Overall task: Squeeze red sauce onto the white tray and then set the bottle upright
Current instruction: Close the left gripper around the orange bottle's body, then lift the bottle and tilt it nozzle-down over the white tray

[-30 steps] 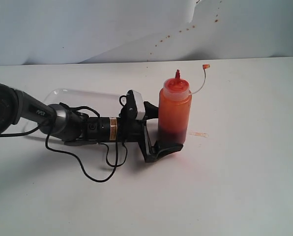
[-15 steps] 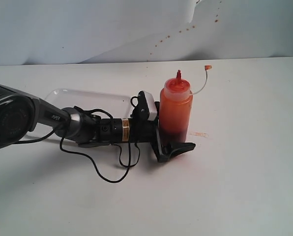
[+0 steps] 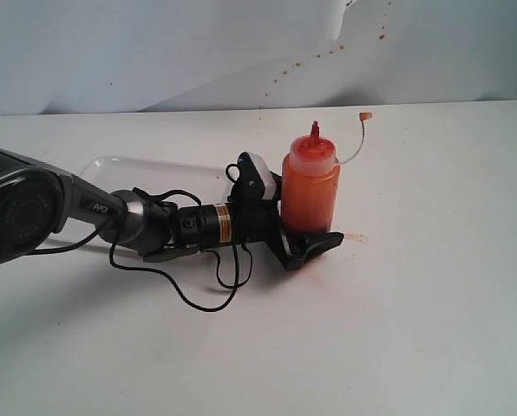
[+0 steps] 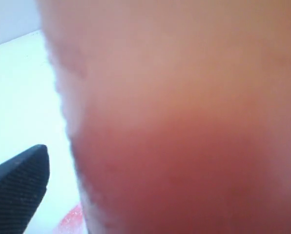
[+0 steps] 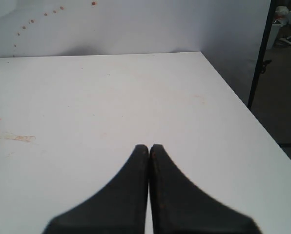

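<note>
The bottle stands upright on the table, its red nozzle up and its small cap hanging off a tether to the right. Red sauce shows as darker filling near its base. My left gripper reaches in low from the left, jaws on either side of the bottle's base, and is open. In the left wrist view the bottle fills the picture, with a gap between it and one fingertip. The white tray lies behind the left arm. My right gripper is shut and empty.
A faint pinkish stain marks the table right of the bottle, and small red spots dot the back wall. A black cable loops off the left arm onto the table. The table's right edge is near my right gripper.
My left gripper has slid right and slightly farther back, deeper around the bottle's base, and its wrist has turned a little. The bottle has stayed upright, almost in place.
</note>
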Available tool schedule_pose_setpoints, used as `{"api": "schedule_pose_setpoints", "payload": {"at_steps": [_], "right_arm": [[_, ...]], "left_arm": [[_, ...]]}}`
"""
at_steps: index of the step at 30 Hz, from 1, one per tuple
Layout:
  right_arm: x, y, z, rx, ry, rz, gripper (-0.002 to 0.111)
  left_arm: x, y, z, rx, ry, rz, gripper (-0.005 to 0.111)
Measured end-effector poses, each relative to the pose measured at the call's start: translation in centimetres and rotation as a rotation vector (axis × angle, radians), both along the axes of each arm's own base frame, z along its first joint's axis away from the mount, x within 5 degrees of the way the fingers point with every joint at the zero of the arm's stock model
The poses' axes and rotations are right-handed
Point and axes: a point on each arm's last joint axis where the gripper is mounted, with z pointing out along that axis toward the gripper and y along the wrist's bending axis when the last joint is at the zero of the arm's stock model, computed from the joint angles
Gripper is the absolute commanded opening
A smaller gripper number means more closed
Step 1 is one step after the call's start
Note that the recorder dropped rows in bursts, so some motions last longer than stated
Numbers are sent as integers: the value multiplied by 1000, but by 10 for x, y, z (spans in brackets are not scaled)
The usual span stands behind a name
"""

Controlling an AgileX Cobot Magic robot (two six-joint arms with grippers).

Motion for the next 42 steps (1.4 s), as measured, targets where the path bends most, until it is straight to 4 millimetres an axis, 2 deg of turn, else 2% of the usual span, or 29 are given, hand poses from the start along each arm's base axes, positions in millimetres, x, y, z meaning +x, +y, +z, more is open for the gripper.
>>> {"api": "schedule_pose_setpoints", "payload": {"at_steps": [13, 14, 19, 23, 26, 35, 42], "right_arm": [[0, 0, 0, 0, 0, 0, 0], [0, 0, 0, 0, 0, 0, 0], [0, 0, 0, 0, 0, 0, 0], [0, 0, 0, 0, 0, 0, 0], [0, 0, 0, 0, 0, 0, 0], [0, 0, 0, 0, 0, 0, 0], [0, 0, 0, 0, 0, 0, 0]], "left_arm": [[2, 1, -2, 22, 15, 25, 3], [2, 1, -2, 22, 15, 25, 0], [0, 1, 0, 43, -6, -7, 0], [1, 5, 12, 98, -66, -69, 0], [4, 9, 30, 122, -122, -102, 0], [12, 41, 117, 154, -152, -163, 0], [14, 98, 198, 172, -78, -62, 0]]}}
